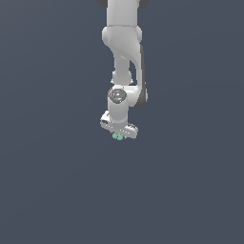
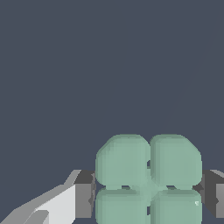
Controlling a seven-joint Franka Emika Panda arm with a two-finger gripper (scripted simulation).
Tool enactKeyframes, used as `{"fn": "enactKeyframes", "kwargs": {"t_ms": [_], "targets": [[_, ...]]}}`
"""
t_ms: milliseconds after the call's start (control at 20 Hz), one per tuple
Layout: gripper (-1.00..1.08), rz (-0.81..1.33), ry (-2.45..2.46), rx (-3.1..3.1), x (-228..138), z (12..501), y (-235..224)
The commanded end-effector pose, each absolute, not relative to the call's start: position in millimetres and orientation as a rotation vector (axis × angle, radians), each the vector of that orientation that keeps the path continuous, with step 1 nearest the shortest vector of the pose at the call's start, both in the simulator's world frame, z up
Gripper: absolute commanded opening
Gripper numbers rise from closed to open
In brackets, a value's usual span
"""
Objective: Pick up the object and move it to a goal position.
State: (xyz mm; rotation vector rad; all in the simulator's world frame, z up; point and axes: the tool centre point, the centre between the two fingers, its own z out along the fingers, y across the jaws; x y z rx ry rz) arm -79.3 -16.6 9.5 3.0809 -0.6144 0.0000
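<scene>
Object: mint-green cluster [image 2: 148, 179] of four rounded knobs, two over two, filling the near part of the wrist view; it sits between the two fingers.
Fingers: dark grey pads [image 2: 84, 194] stand on either side of the cluster, each pad right against a knob with no gap that I can see; one finger has a white outer shell, the other is cut off by the frame edge.
Gripper: white hand [image 1: 118, 133] pointing down, clamped on the mint-green cluster; in the exterior view only a small green bit [image 1: 117, 137] peeks out under it.
Arm: white Panda arm [image 1: 125, 52] comes down from the top of the exterior view, wrist joint just above the hand.
Ground: plain dark blue-grey surface [image 1: 52, 190]; whether the cluster touches it or hangs above it I cannot tell.
</scene>
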Motion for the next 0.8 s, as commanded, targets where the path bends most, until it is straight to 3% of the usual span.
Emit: {"fn": "enactKeyframes", "kwargs": {"t_ms": [0, 750], "targets": [[-1.00, 0.000, -0.612, 3.081, -78.8, 6.8, -15.9], [-1.00, -0.001, -0.618, 3.080, -74.6, 17.3, -19.6]]}}
